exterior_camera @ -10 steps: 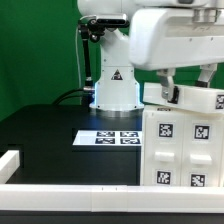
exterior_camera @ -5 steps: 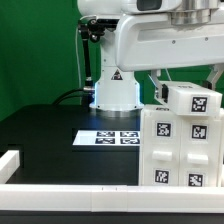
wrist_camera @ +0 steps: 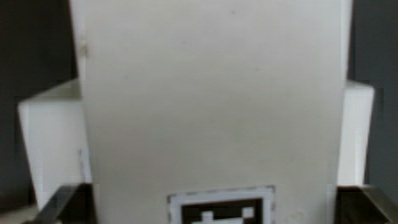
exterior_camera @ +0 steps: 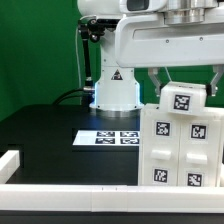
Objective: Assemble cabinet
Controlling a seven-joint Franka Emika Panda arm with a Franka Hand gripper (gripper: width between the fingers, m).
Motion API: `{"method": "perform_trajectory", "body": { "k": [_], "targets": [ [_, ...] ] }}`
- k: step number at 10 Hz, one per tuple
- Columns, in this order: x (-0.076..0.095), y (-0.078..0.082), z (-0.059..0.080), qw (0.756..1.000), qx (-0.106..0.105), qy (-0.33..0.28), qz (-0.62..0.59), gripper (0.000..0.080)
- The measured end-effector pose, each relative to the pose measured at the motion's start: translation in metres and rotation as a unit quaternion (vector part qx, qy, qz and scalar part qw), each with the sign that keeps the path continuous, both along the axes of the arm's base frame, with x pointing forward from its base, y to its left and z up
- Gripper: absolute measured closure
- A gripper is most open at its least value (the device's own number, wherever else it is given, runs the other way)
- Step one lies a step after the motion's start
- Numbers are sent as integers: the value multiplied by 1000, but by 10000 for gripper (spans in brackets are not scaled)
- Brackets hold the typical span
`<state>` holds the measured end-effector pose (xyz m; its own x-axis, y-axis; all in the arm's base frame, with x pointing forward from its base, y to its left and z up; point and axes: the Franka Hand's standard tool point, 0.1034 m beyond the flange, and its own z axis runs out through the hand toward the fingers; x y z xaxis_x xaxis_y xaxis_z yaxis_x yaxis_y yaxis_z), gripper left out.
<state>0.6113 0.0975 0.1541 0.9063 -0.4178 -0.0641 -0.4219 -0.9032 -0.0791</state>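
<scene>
The cabinet is seen standing near the table's front edge, toward the exterior view's right, its tagged faces turned to the camera. A small white tagged block is held above the cabinet's top, tilted, under the arm's wrist. The gripper appears to be pinching this block from above (the fingertips themselves are seen at its two sides). In the wrist view a tall white panel fills the frame. The marker board lies flat near the middle of the table, well apart from the work.

The step in hand is judged to be the seating of the block on the cabinet. The block should be levelled first, then lowered slowly and squarely, so that no edge catches and the cabinet is not pushed.
</scene>
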Motion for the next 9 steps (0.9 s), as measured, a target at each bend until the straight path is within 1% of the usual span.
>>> {"method": "perform_trajectory", "body": {
  "k": [3,5,7,8,9],
  "targets": [
    [1,1,1,998,-1,5,-70,246],
    [3,4,2,985,-2,8,-174,246],
    [7,7,4,955,1,6,-296,246],
    [9,6,2,938,8,-1,-347,246],
    [10,7,2,907,18,-1,-420,246]
  ]
}}
